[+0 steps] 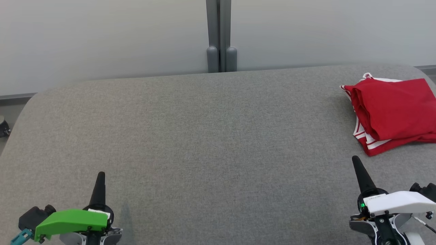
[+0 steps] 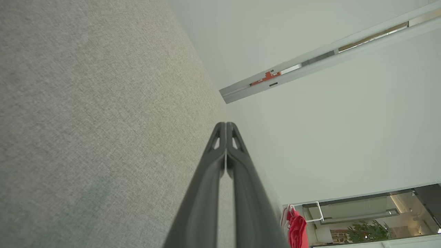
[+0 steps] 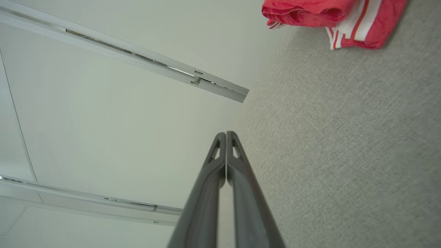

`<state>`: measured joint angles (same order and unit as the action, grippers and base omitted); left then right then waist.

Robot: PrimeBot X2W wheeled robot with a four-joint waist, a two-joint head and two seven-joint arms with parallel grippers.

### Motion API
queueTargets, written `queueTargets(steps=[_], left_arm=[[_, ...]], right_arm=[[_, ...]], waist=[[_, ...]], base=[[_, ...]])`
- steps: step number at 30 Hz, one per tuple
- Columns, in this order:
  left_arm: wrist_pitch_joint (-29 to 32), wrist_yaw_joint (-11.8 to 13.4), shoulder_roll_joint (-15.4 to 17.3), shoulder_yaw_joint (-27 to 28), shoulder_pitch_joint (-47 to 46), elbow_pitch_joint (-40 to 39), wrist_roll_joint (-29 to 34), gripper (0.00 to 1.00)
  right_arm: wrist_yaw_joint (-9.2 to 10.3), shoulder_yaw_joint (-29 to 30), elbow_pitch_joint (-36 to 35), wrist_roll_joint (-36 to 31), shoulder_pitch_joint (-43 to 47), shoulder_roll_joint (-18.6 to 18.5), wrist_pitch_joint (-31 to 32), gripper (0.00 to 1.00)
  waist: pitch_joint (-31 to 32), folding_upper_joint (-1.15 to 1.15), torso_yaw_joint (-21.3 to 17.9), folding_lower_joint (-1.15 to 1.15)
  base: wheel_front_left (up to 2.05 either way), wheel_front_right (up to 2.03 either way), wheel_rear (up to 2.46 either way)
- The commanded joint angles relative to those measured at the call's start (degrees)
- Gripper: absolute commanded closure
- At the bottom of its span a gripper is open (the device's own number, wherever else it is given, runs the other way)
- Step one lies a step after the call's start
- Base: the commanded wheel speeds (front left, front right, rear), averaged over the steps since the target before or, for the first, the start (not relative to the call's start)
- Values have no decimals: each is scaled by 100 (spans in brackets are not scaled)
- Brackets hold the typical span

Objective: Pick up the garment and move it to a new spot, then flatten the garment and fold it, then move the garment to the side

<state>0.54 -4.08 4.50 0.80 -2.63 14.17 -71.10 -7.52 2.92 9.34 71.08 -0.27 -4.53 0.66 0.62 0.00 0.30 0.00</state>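
Nearest, at the lower left of the head view: left end effector (image 1: 100, 177), green cover on its wrist, dark fingers pointing away over the grey tabletop (image 1: 204, 136). Left wrist view shows its two fingers pressed together tip to tip, nothing between them. It hangs over bare grey cloth surface.

Right end effector (image 1: 356, 161) at the lower right, white cover on its wrist, a small green light on the housing. Right wrist view: fingers likewise pressed together, nothing pinched.

Garment (image 1: 391, 112): red, with white stripes along one edge, folded into a rough stacked rectangle. Lies on the tabletop beyond the right end effector's tip and a little to its outer side, near but apart from it, no contact. Its far side runs off the head view's edge. A fold of red cloth bulges on the side facing the tabletop's middle; striped layer sticks out beneath on the near side. From the left end effector it is well apart, far across the tabletop toward the right arm; left wrist view catches it as a small red bundle (image 2: 296, 227) past the fingers.

Tabletop between the two end effectors is plain grey fabric. Behind the far edge, a pale wall (image 1: 102, 34) with a grey vertical post (image 1: 220, 34).
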Motion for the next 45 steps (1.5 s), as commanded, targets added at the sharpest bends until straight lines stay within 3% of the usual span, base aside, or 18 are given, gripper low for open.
queueTargets(steps=[1,45], left_arm=[[44,-55,8,65,-141,-43,-142,100],[576,-342,-147,563,-393,-18,-2000,100]], right_arm=[[3,22,5,164,-119,-25,36,100],[3,187,438,2130,-593,41,434,100]], waist=[[-2,0,-1,0],[-72,0,-27,0]], base=[[0,0,0],[0,0,0]])
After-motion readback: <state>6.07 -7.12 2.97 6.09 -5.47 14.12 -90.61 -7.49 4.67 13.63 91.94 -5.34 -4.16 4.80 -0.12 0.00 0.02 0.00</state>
